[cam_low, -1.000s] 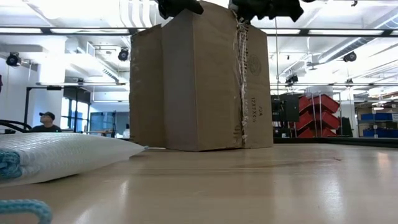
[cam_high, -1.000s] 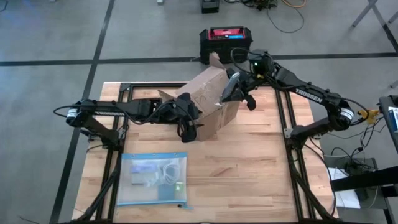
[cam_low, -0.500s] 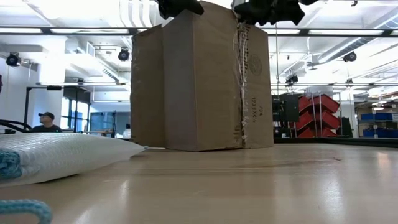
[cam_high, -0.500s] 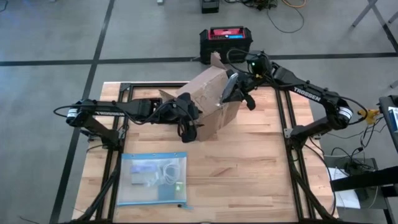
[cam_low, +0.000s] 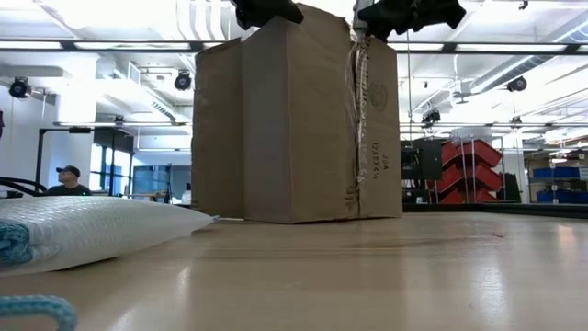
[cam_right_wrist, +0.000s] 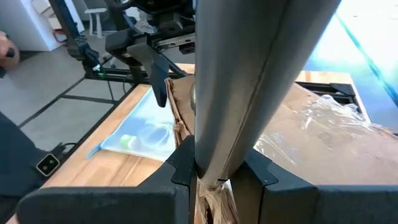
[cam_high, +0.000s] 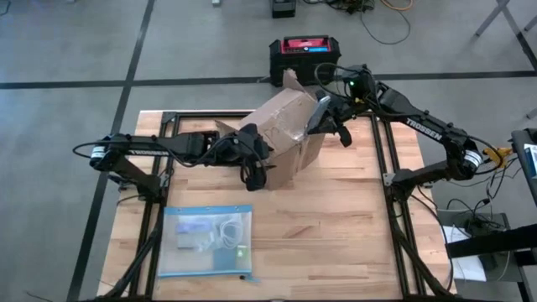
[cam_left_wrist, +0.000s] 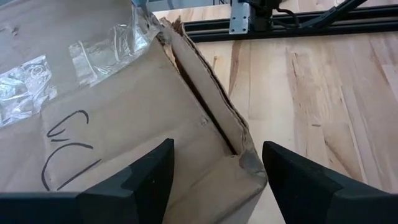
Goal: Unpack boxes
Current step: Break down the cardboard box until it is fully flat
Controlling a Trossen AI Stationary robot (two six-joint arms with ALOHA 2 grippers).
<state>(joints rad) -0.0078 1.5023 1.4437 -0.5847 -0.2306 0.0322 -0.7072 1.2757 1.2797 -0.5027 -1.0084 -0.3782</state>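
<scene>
- High view: the cardboard box (cam_high: 285,134) stands at the table's far side between my two pincers, flaps up.
- My left pincer (cam_left_wrist: 214,174) is spread wide, a finger either side of the box's upper corner, not yet pinching.
- My right pincer (cam_high: 321,113) is pressed together on a long grey metal tool, probably a box cutter, its tip at the box's taped seam just below it.
- To do this well I'd steady the corner with the left and draw the cutter along the seam, slowly, so the box doesn't tip.
</scene>
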